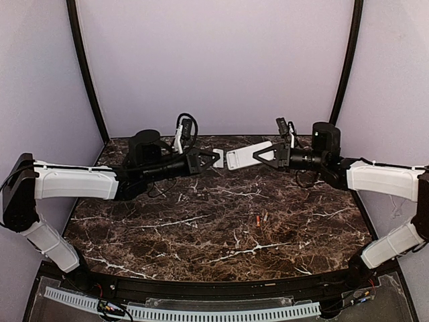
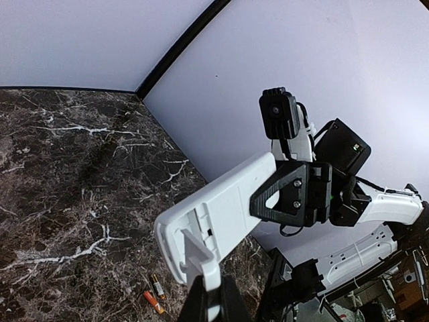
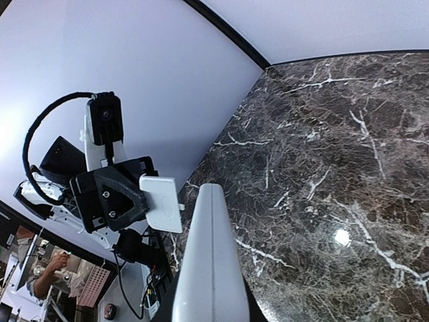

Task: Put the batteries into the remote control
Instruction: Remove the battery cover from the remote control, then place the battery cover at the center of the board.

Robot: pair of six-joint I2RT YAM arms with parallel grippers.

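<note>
The right pincer (image 1: 256, 155) is clenched on the remote (image 1: 240, 157), high over the far edge of the bench (image 1: 201, 228). Just left of the remote, the left pincer (image 1: 213, 159) grips a small white cover (image 1: 220, 158). The batteries (image 1: 260, 219) lie on the bench well nearer than the remote, with open marble around them.

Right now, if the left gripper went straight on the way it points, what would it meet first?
The remote control, held by the right gripper: its end lies just past the small white cover the left gripper grips. Depth alignment is uncertain.

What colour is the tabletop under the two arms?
Dark brown marble tabletop with white veins; top external view.
</note>
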